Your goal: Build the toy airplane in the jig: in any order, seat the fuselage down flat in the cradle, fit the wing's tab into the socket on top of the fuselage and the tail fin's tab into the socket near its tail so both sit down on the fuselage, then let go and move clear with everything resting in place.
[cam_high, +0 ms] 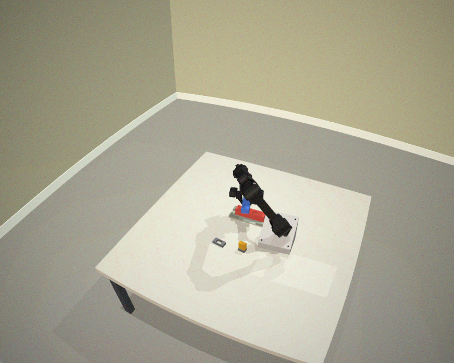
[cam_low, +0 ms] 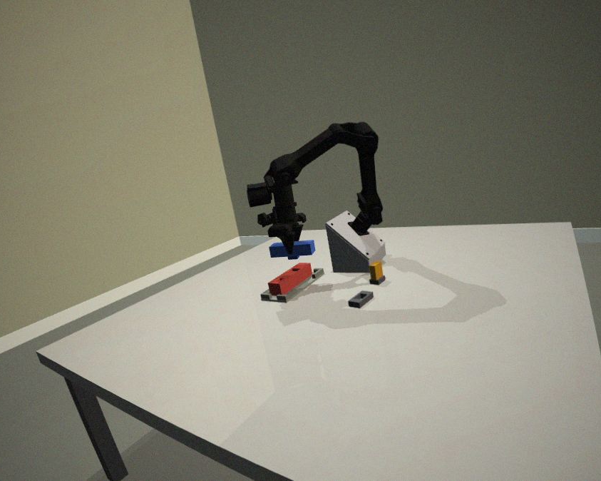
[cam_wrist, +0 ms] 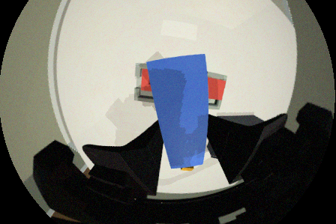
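Note:
My gripper (cam_low: 290, 251) (cam_wrist: 181, 118) is shut on the blue wing (cam_high: 245, 206) (cam_low: 304, 247) (cam_wrist: 180, 107). The wing is roughly level with its tab (cam_low: 293, 257) pointing down. It hangs above the red fuselage (cam_high: 254, 215) (cam_low: 290, 279) (cam_wrist: 216, 88), crosswise to it, with a gap between them in the exterior view. The fuselage lies in the grey-green cradle (cam_high: 232, 215) (cam_low: 319, 272) (cam_wrist: 138, 66); I cannot tell if it is fully down. In the wrist view the wing hides its middle. The orange tail fin (cam_high: 242, 245) (cam_low: 376, 270) (cam_wrist: 187, 168) stands upright in a small dark holder (cam_low: 377, 281).
A flat dark grey frame (cam_high: 222, 244) (cam_low: 356, 303), with nothing in its opening, lies beside the tail fin. The pale robot base (cam_high: 276, 244) (cam_low: 347, 258) stands close to one end of the cradle.

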`<state>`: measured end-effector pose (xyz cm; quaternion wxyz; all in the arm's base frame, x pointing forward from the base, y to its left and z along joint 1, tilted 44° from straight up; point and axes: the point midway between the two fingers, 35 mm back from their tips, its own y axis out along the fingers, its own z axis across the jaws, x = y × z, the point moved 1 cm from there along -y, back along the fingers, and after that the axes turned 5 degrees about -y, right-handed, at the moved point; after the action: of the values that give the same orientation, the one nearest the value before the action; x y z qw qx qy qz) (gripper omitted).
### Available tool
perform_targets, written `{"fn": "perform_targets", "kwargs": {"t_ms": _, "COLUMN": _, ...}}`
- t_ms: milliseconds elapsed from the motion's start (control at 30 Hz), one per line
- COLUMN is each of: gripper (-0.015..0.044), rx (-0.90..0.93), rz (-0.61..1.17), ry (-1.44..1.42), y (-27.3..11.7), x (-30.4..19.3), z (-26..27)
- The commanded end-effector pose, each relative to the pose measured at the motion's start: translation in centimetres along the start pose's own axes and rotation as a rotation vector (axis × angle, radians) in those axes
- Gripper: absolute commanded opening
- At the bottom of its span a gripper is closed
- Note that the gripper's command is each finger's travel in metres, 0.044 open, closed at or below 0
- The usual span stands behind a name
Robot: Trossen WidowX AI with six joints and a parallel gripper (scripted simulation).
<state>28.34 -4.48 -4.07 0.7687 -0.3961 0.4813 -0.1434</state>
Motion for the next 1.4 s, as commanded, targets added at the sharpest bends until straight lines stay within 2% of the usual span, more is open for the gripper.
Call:
{"fn": "perform_targets", "kwargs": {"t_ms": 0, "gripper": 0.0, "rx": -0.005, "rz": 0.005, "ry": 0.071, "y": 0.4, "x": 0.5, "z": -1.3}}
{"fn": "perform_targets", "kwargs": {"t_ms": 467, "gripper": 0.0, "rx": -0.004, "rz": 0.023, "ry": 0.276, "y": 1.7, "x": 2.0, "z": -4.9}}
{"fn": "perform_targets", "kwargs": {"t_ms": 700, "gripper": 0.0184, "rx": -0.004, "rz": 0.023, "ry": 0.276, "y": 1.7, "x": 2.0, "z": -4.9}}
{"fn": "perform_targets", "kwargs": {"t_ms": 733, "gripper": 0.0195, "rx": -0.004, "rz": 0.023, "ry": 0.276, "y": 1.7, "x": 2.0, "z": -4.9}}
{"fn": "perform_targets", "kwargs": {"t_ms": 1367, "gripper": 0.0195, "rx": -0.003, "rz": 0.023, "ry": 0.276, "y": 2.3, "x": 2.1, "z": -5.0}}
